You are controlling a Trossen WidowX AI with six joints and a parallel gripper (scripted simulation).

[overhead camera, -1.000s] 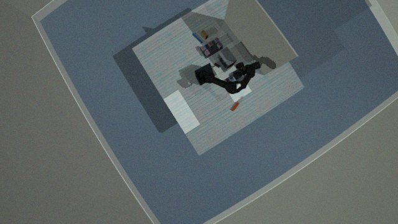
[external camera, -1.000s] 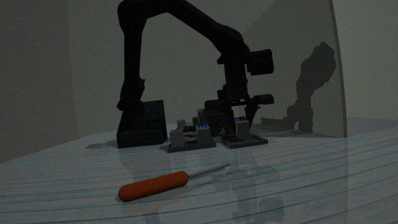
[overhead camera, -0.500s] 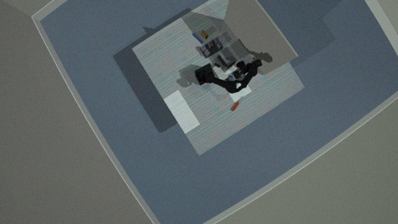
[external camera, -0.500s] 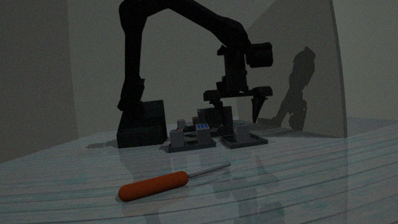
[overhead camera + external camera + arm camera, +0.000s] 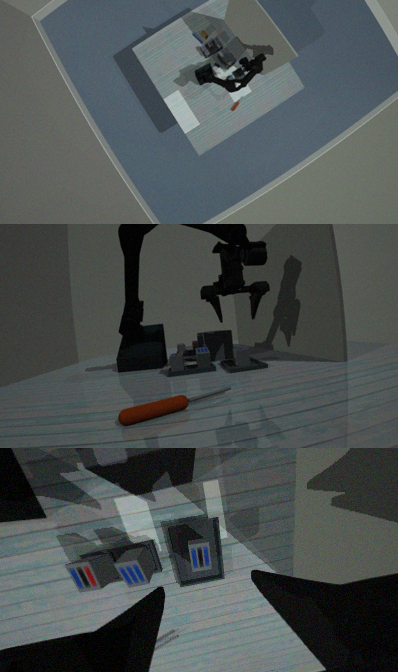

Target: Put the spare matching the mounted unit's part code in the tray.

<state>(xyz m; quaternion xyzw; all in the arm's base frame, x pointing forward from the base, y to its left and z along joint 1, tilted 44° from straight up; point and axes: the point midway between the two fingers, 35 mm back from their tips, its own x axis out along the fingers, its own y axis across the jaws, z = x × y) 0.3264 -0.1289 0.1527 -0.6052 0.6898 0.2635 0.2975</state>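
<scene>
My gripper (image 5: 236, 317) (image 5: 208, 582) is open and empty, hanging well above the tray. The dark square tray (image 5: 258, 365) (image 5: 175, 543) holds one grey spare (image 5: 242, 356) (image 5: 199, 555) standing upright, its top marked blue, black, blue. To its left a dark rack (image 5: 189, 369) holds two more spares: one striped blue, black, red (image 5: 85, 575) (image 5: 176, 361) and one with three blue stripes (image 5: 132, 573) (image 5: 203, 356). The dark mounted unit (image 5: 217, 342) stands behind the tray and rack; its back is hidden.
An orange-handled screwdriver (image 5: 153, 409) (image 5: 234, 106) lies on the table in front. The arm's black base (image 5: 141, 351) stands left of the rack. A curved wall panel (image 5: 311, 302) rises behind the tray. A white sheet (image 5: 181, 111) lies at the table's edge.
</scene>
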